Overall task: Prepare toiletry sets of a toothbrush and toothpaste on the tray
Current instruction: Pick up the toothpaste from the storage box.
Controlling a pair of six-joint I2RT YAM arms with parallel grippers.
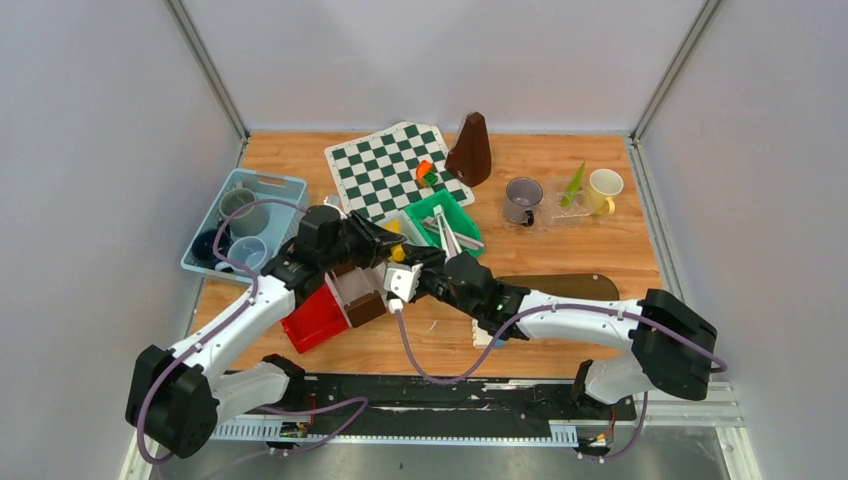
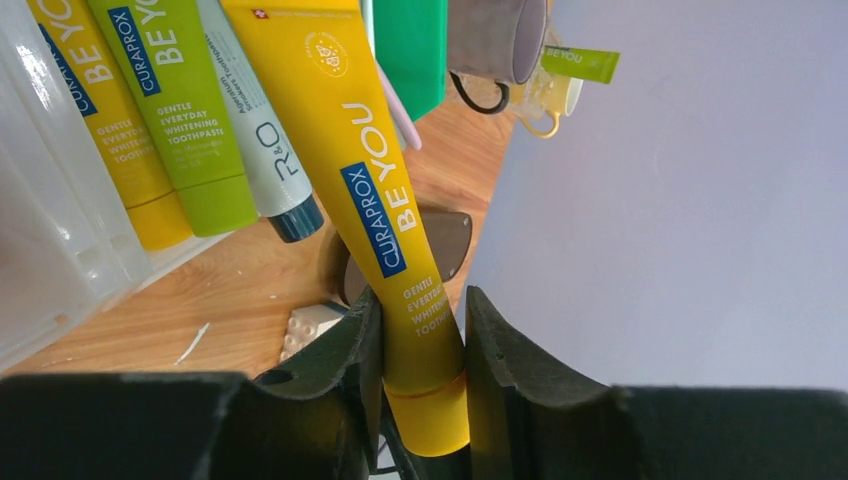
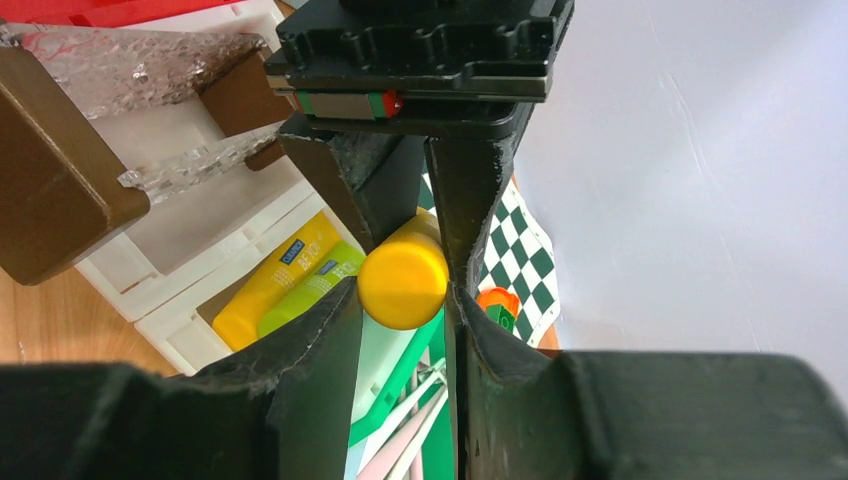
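Observation:
A yellow toothpaste tube (image 2: pixel 385 200) hangs between both arms over the table's middle. My left gripper (image 2: pixel 420 300) (image 1: pixel 385 243) is shut on its lower body just above the cap. My right gripper (image 3: pixel 400 290) (image 1: pixel 408 262) is shut on the yellow cap (image 3: pixel 403 283), meeting the left fingers (image 3: pixel 370 185) head-on. At the back right a clear tray (image 1: pixel 560 215) carries a grey mug (image 1: pixel 522 198) and a pale yellow mug (image 1: pixel 604 190) with a green tube (image 1: pixel 573 185). Whitish toothbrushes (image 3: pixel 410 440) lie in a green bin (image 1: pixel 445 225).
A white bin holds a spare yellow tube (image 2: pixel 100 120), green tube (image 2: pixel 185 120) and white tube (image 2: pixel 265 130). A light blue basket (image 1: pixel 245 180) of mugs stands at the left. Chessboard (image 1: pixel 395 165), brown pyramid (image 1: pixel 470 150), red bin (image 1: pixel 320 320) and brown oval board (image 1: pixel 560 285) surround the arms.

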